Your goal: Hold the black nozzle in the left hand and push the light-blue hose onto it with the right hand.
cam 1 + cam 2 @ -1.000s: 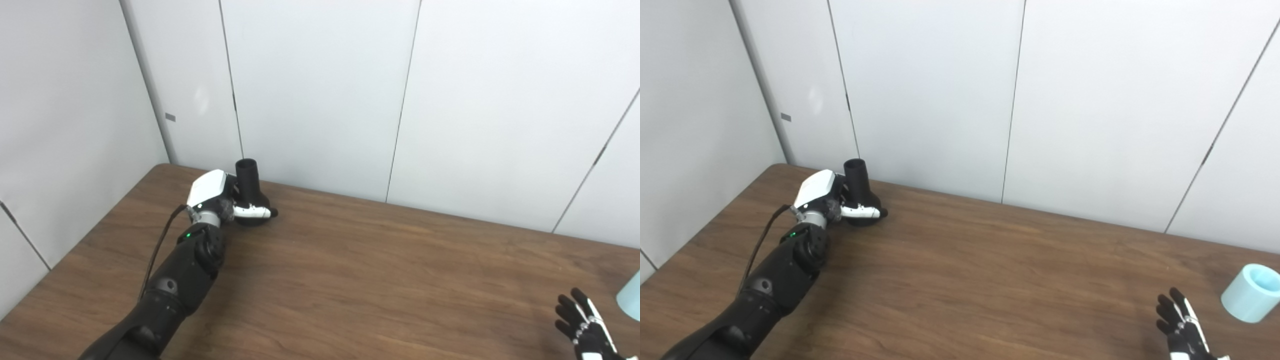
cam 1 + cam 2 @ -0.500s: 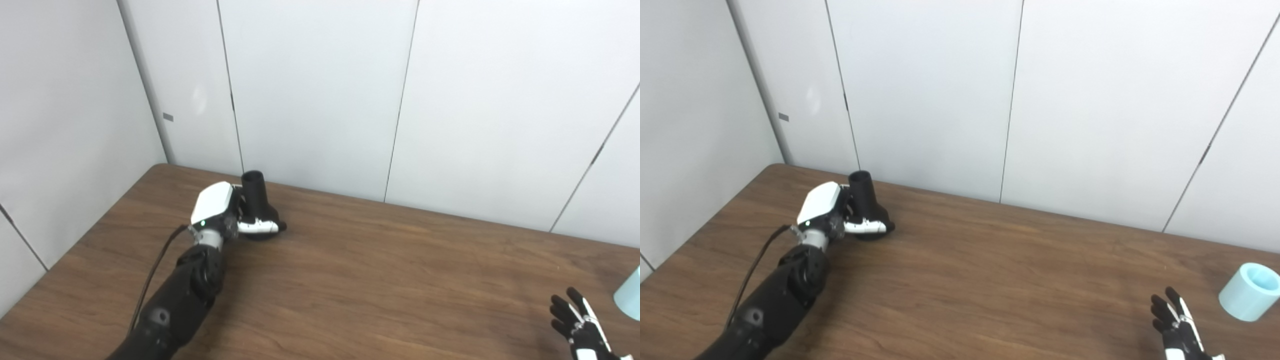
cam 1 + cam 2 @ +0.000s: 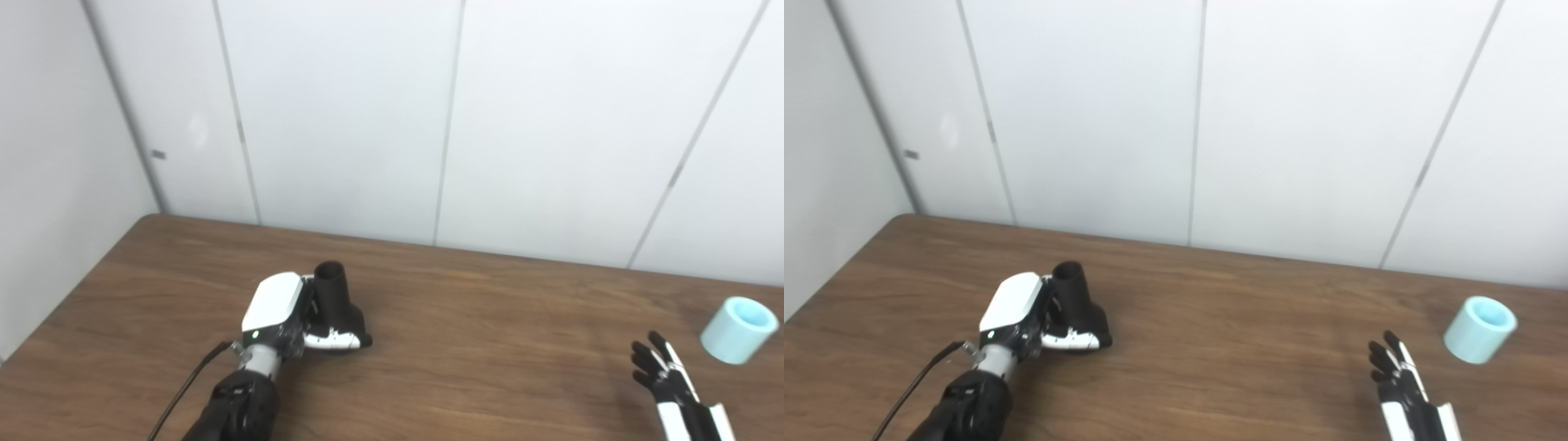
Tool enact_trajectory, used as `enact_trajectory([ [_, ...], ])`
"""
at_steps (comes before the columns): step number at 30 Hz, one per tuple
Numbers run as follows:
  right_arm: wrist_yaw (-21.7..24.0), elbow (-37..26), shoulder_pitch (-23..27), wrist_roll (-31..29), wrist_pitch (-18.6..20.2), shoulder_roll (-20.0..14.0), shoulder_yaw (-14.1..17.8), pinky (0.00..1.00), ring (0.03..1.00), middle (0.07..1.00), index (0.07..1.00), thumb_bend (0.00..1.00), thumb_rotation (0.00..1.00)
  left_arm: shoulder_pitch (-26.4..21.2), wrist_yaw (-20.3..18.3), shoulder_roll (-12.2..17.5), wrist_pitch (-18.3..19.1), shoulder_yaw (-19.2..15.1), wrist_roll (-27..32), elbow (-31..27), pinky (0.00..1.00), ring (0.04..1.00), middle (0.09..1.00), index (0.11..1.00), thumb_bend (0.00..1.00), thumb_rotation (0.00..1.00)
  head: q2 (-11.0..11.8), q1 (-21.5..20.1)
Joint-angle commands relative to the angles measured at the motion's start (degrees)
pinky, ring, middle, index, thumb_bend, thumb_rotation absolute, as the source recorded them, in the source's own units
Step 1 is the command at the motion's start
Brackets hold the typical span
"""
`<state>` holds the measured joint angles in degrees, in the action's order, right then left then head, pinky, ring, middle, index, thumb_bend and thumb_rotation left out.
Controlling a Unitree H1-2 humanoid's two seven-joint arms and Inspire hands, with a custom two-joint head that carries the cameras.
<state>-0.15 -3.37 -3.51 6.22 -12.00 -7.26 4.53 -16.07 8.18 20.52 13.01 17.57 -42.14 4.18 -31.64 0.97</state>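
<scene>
left hand (image 3: 288,318) wrapped around black nozzle (image 3: 335,300), nozzle upright w/ open end up, at ~8 o'clock on the wooden table (image 3: 465,343). right hand (image 3: 1402,383) empty, fingers spread wide, at ~4 o'clock. light-blue hose (image 3: 1480,329), short tube piece standing upright, sits near it at ~2 o'clock from the hand, not touching. step in hand, imo: nozzle grip done, hose not yet picked. next needs right hand to reach out to hose, close round it, then line up bore w/ nozzle top.
</scene>
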Motion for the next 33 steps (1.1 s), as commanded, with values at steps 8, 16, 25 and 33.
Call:
enact_trajectory([
  [8,-3.72,3.60,-0.51,2.15,0.30,5.22,-1.52,0.81,0.866,0.876,0.926,0.57,0.98,1.12,-4.10,-3.49,-2.35,6.19,-4.78,-3.67,0.36,0.425,0.435,0.510,0.50,0.00,-1.32,-4.25],
  [16,-5.86,0.42,0.92,6.20,1.08,6.23,-1.84,0.76,0.854,0.862,0.915,0.52,0.98,3.03,-6.57,-4.29,-5.52,10.51,-8.45,-4.51,0.32,0.422,0.425,0.509,0.50,0.00,-1.85,-6.53],
  [25,-5.21,-4.34,1.44,4.62,3.48,5.66,-1.38,0.85,0.887,0.879,0.916,0.51,0.90,5.57,-6.44,-7.83,-6.60,14.98,-11.73,-4.57,0.29,0.465,0.471,0.486,0.51,0.00,-2.73,-8.96],
  [33,-6.21,-10.73,4.54,10.30,11.38,1.93,1.84,0.79,0.841,0.839,0.879,0.58,0.68,6.57,-6.66,-9.13,-7.41,15.88,-12.41,-4.06,0.30,0.459,0.463,0.490,0.51,0.00,-3.31,-11.04],
])
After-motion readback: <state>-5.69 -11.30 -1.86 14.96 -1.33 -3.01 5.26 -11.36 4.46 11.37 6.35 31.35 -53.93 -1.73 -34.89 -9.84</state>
